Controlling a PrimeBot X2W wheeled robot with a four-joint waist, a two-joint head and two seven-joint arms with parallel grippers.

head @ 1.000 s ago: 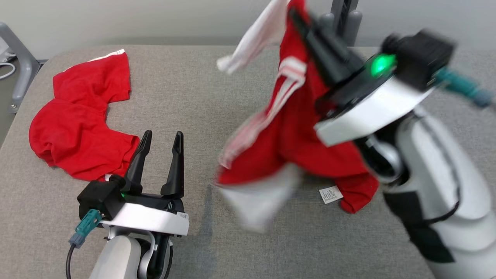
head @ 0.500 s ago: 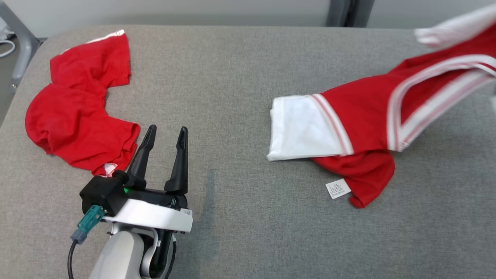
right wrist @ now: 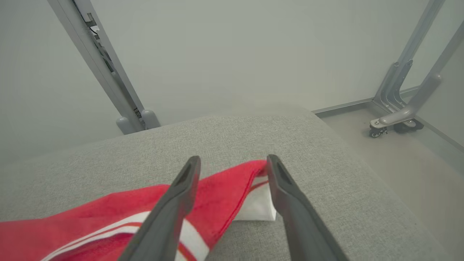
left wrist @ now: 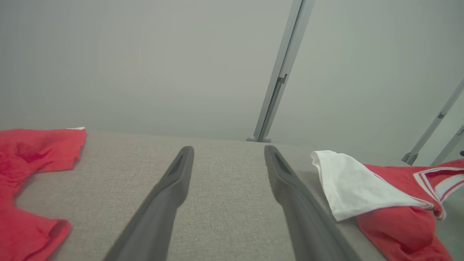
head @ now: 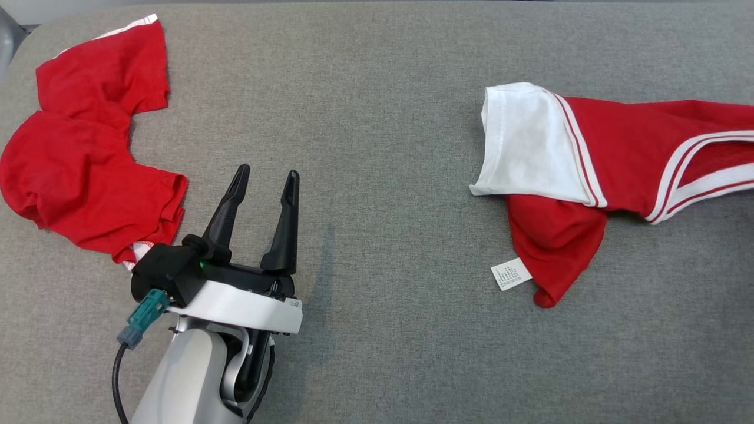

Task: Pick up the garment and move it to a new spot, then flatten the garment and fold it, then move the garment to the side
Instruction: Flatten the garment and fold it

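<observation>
The red-and-white shirt (head: pixel 624 147) is laid rumpled on the table (head: pixel 377 88), flattening and folding left undone; the left hand (head: pixel 268 172) and the right hand (right wrist: pixel 233 159) are held spread.

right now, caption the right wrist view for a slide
Open right hand poised over the red and white garment lying on the grey table

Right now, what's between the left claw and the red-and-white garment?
Nothing. In the head view, bare grey table surface runs from the left claw to the red-and-white garment. The plain red garment lies on the claw's other side.
</observation>
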